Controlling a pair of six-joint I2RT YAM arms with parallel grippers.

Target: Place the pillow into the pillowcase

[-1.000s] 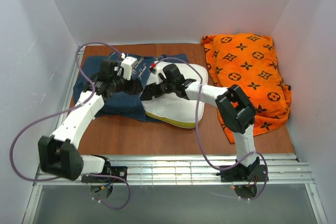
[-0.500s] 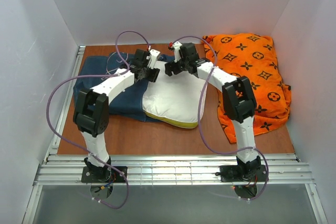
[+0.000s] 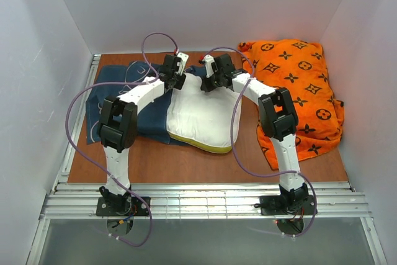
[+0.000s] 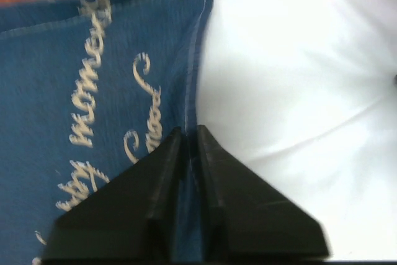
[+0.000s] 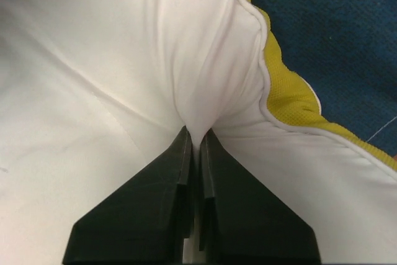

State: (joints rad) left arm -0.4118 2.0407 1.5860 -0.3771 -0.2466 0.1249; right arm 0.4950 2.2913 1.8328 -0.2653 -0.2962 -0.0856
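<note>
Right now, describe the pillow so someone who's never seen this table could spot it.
On the table, look at the middle, between the navy pillowcase on the left and the orange patterned cloth on the right. The pillow is the plump white one with a yellow band along its near edge.

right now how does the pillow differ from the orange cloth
The pillow is white with a yellow band; the cloth is orange with dark motifs. The pillow lies partly on the pillowcase; the cloth lies off it. The right gripper pinches the pillow; no gripper holds the cloth. Only the pillow is plump.
</note>
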